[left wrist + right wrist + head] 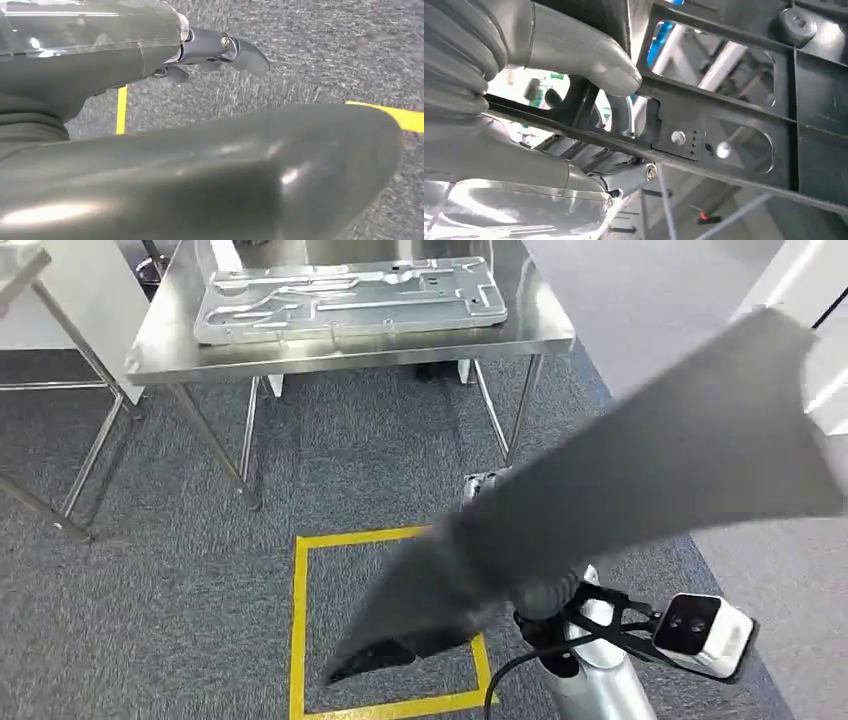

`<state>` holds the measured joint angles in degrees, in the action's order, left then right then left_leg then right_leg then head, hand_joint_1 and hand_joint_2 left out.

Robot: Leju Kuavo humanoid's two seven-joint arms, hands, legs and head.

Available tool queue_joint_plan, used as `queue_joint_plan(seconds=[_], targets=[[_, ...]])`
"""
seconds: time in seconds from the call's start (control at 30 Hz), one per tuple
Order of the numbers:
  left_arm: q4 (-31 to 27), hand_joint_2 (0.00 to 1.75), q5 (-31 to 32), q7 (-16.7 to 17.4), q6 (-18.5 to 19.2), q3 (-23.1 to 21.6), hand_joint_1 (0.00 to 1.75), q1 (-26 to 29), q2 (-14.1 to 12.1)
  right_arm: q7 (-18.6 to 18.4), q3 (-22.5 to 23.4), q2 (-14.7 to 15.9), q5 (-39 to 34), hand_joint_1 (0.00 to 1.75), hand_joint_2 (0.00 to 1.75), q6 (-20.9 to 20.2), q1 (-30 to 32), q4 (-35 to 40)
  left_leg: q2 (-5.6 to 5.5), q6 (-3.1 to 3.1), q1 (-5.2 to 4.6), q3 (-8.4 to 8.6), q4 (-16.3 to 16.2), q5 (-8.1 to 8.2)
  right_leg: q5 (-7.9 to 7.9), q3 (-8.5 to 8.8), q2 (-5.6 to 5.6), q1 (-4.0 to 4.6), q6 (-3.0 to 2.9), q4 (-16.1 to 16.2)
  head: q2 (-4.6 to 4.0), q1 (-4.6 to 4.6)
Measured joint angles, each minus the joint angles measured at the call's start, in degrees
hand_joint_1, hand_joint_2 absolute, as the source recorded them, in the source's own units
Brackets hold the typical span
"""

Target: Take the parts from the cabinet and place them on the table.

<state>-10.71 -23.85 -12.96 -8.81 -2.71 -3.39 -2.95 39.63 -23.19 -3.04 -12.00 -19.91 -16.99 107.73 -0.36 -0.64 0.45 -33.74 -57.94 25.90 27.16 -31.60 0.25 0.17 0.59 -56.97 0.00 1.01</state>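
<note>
Item one: dark part, a long flat panel, blurred in the head view, slanting across the floor area from lower centre to upper right. The right hand is carrying it; in the right wrist view the thumb is pressing on a dark ribbed bar of the part, with the fingers closing from the other side, so the grip looks firm. The part is hanging in the air, well apart from the table and not yet over it.

Item two: silver part, a stamped metal tray-like piece, lying flat on the table top. It is taking up most of the near surface, so one delivery appears to be done already.

Item three: left hand, hanging low over the grey carpet near the yellow line. Its fingers are curling loosely inward and holding nothing, as far as the left wrist view shows.

Item four: yellow square, marked on the carpet in front of the table, the robot standing short of it.

Status: judged midway. One part is sitting on the table, a second is travelling in hand; setting it down is outstanding. The cabinet's remaining stock cannot be told.
</note>
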Motion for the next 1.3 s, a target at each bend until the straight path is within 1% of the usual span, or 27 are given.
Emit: queue_joint_plan(seconds=[0.07,0.1,0.17,0.2,0.23,0.27,0.3,0.37,0.4,0.5,0.57,0.6,0.67,0.7,0.73,0.77,0.8,0.87,0.9,1.03,1.07,1.1,1.13,1.2,1.23,1.27,1.3], targets=[[0.0,0.00,0.0,0.0,0.0,0.1,0.00,0.2,0.1,0.0,-0.1,0.0,0.1,1.50,1.75,0.6,-0.2,-0.1,-0.28,-0.72,0.50,0.67,0.6,-0.36,0.86,0.16,-0.12,-0.17,0.79,-0.9,0.00,0.00],[0.0,0.00,0.1,0.0,0.0,0.1,0.00,0.1,0.1,0.0,-0.1,0.0,-0.1,1.50,1.75,0.6,-0.5,-0.1,-0.20,-1.10,0.52,0.77,0.7,-0.26,2.68,-1.37,-0.14,-0.19,1.06,-3.9,0.00,0.00],[0.0,0.00,0.4,0.0,0.0,0.1,0.00,0.1,0.1,0.1,-0.1,0.0,-0.9,1.50,1.75,0.5,-0.6,-0.2,-0.28,-1.37,0.46,0.81,0.7,-0.10,7.00,-6.64,-0.13,-0.46,1.48,-13.7,0.00,0.00],[0.0,0.00,0.4,0.0,0.0,0.1,0.00,0.1,0.1,0.1,-0.1,0.0,-1.3,1.50,1.75,0.5,-0.6,-0.4,-0.30,-1.42,0.42,0.83,0.6,0.02,8.20,-9.15,-0.13,-0.50,1.59,-18.0,0.00,0.00],[0.0,0.00,0.4,0.1,0.0,0.1,0.00,0.2,0.1,0.1,-0.1,0.0,-1.4,1.50,1.75,0.5,-0.5,-0.5,-0.32,-1.39,0.40,0.94,0.6,0.10,8.09,-10.52,-0.13,-0.54,1.63,-19.8,0.00,0.00],[0.0,0.00,0.5,0.2,0.0,0.1,0.00,0.3,0.1,0.1,-0.1,0.1,-1.7,1.50,1.75,0.5,-0.5,-0.5,-0.35,-1.31,0.39,1.24,0.6,0.33,5.94,-10.46,-0.14,-0.55,1.57,-18.3,0.00,0.00],[0.0,0.00,0.5,0.2,0.0,0.1,0.00,0.2,0.1,0.1,-0.1,0.1,-1.7,1.50,1.75,0.5,-0.6,-0.5,-0.43,-1.21,0.35,1.66,0.6,0.55,2.88,-8.58,-0.14,-0.53,1.35,-14.0,0.00,0.00],[0.0,0.00,0.5,0.2,0.1,0.1,0.00,0.1,0.1,0.1,-0.1,0.1,-1.8,1.50,1.75,0.5,-0.6,-0.5,-0.57,-0.94,0.26,2.46,0.7,1.09,-3.03,-3.29,-0.10,-0.34,0.45,-2.4,0.00,0.00],[0.0,0.00,0.7,0.2,0.2,0.1,0.00,0.1,0.4,0.2,-0.1,0.1,-1.8,1.50,1.75,0.5,-0.7,-0.5,-0.57,-0.67,0.16,2.46,0.6,1.30,-2.13,-2.57,-0.09,0.01,0.01,-0.7,0.00,0.00],[0.0,0.00,0.9,0.2,0.2,0.1,0.00,0.1,0.3,0.2,-0.1,0.2,-1.8,1.50,1.75,0.5,-0.7,-0.5,-0.54,0.37,0.33,2.44,0.8,1.55,-2.15,-2.72,-0.01,0.38,-0.56,-0.4,0.00,0.00],[0.0,0.00,0.9,0.3,0.2,0.1,0.00,0.0,0.2,0.2,-0.1,0.2,-1.9,1.50,1.75,0.5,-0.7,-0.5,-0.47,0.87,0.27,2.85,0.5,2.13,-2.49,-1.71,-0.23,-0.39,-1.09,0.8,0.00,0.00],[0.0,0.00,1.0,0.3,0.2,0.1,0.00,0.0,0.2,0.2,-0.1,0.2,-1.9,1.50,1.75,0.5,-0.8,-0.5,-0.25,1.01,0.18,1.82,-2.1,3.71,-2.31,-1.28,-0.34,-0.44,-1.56,1.1,0.00,0.02],[0.0,0.00,0.9,0.3,0.2,0.1,0.00,0.0,0.2,0.2,-0.1,0.2,-1.9,1.50,1.75,0.5,-0.7,-0.5,-0.09,1.49,0.38,-2.87,-11.1,7.89,-2.06,-1.08,-0.49,-0.35,-1.88,1.1,0.00,0.00],[0.0,0.00,0.9,0.3,0.2,0.1,0.00,0.0,0.1,0.2,-0.1,0.2,-1.9,1.50,1.75,0.5,-0.7,-0.5,-0.08,1.70,0.40,-5.27,-15.2,9.36,-1.91,-1.08,-0.54,-0.32,-1.95,1.0,0.00,0.02],[0.0,0.00,0.9,0.3,0.2,0.1,0.00,0.1,0.1,0.2,-0.1,0.2,-1.9,1.50,1.75,0.5,-0.7,-0.5,-0.07,1.88,0.40,-6.77,-17.5,9.46,-1.81,-1.03,-0.53,-0.32,-1.92,0.9,0.00,0.02],[0.0,0.00,0.9,0.3,0.2,0.1,0.00,0.2,0.1,0.2,-0.1,0.2,-1.9,1.50,1.75,0.5,-0.6,-0.5,-0.06,1.94,0.44,-6.96,-17.3,8.56,-1.68,-0.91,-0.44,-0.32,-1.87,0.9,0.00,0.02],[0.0,0.00,0.9,0.4,0.2,0.1,0.00,0.3,0.1,0.2,-0.1,0.2,-1.9,1.50,1.75,0.5,-0.6,-0.5,-0.01,1.90,0.52,-5.46,-13.3,5.45,-1.41,-0.58,-0.33,-0.34,-1.72,0.8,0.00,0.02],[0.0,0.00,0.9,0.4,0.2,0.1,0.00,0.2,0.0,0.2,-0.1,0.2,-1.9,1.50,1.75,0.5,-0.7,-0.5,0.19,1.63,0.58,-0.24,-1.9,-0.63,-0.70,0.08,-0.32,-0.37,-1.31,0.3,0.00,0.00],[0.0,0.00,0.9,0.4,0.2,0.1,0.00,0.2,0.0,0.2,-0.1,0.2,-1.9,1.50,1.75,0.5,-0.7,-0.5,0.30,1.23,0.43,0.78,-0.1,0.36,-0.45,0.08,-0.35,-0.16,-1.05,0.2,0.00,0.00],[0.0,0.00,0.9,0.5,0.1,0.1,0.00,0.1,0.0,0.2,-0.1,0.2,-1.9,1.50,1.75,0.5,-0.7,-0.5,0.03,-0.15,0.11,0.54,0.2,0.16,-0.27,-0.06,-0.33,0.01,0.10,0.2,0.00,0.02],[0.0,0.00,0.9,0.5,0.1,0.1,0.00,0.2,0.0,0.2,-0.1,0.2,-1.9,1.50,1.75,0.5,-0.8,-0.5,0.06,-0.66,0.50,0.93,0.7,-0.13,0.11,-0.04,-0.25,-0.12,0.55,-0.1,0.00,0.00],[0.0,0.00,0.9,0.5,0.1,0.1,0.00,0.1,0.0,0.2,-0.1,0.2,-1.9,1.50,1.75,0.5,-0.9,-0.5,0.07,-0.86,0.50,1.08,0.8,-0.08,1.11,-0.67,-0.27,-0.24,0.86,-1.7,0.00,0.00],[0.0,0.00,1.0,0.5,0.1,0.1,0.00,0.0,0.0,0.2,-0.1,0.2,-1.9,1.50,1.75,0.5,-0.9,-0.5,0.08,-1.15,0.50,1.08,0.8,0.00,3.27,-2.63,-0.26,-0.35,1.15,-5.7,0.00,0.00],[0.0,0.00,1.0,0.5,0.1,0.1,0.00,0.0,0.0,0.2,-0.1,0.2,-1.9,1.50,1.75,0.5,-0.8,-0.5,0.08,-1.36,0.43,1.10,0.8,0.15,7.37,-8.08,-0.27,-0.54,1.55,-15.8,0.00,0.00],[0.0,0.00,1.0,0.5,0.1,0.1,0.00,0.1,0.0,0.2,-0.1,0.3,-1.9,1.50,1.75,0.5,-0.7,-0.5,0.07,-1.37,0.42,1.16,0.8,0.25,7.87,-10.12,-0.27,-0.58,1.62,-19.0,0.00,0.00],[0.0,0.00,1.0,0.5,0.1,0.1,0.00,0.1,0.0,0.2,-0.1,0.3,-1.9,1.50,1.75,0.5,-0.7,-0.5,0.03,-1.35,0.42,1.32,0.7,0.37,6.94,-10.78,-0.27,-0.62,1.61,-19.4,0.00,0.00],[0.0,0.00,1.0,0.5,0.1,0.1,0.00,0.1,0.0,0.2,-0.1,0.3,-1.9,1.50,1.75,0.5,-0.7,-0.5,-0.06,-1.26,0.42,1.60,0.7,0.54,4.56,-9.77,-0.27,-0.62,1.53,-16.6,0.00,0.00]])
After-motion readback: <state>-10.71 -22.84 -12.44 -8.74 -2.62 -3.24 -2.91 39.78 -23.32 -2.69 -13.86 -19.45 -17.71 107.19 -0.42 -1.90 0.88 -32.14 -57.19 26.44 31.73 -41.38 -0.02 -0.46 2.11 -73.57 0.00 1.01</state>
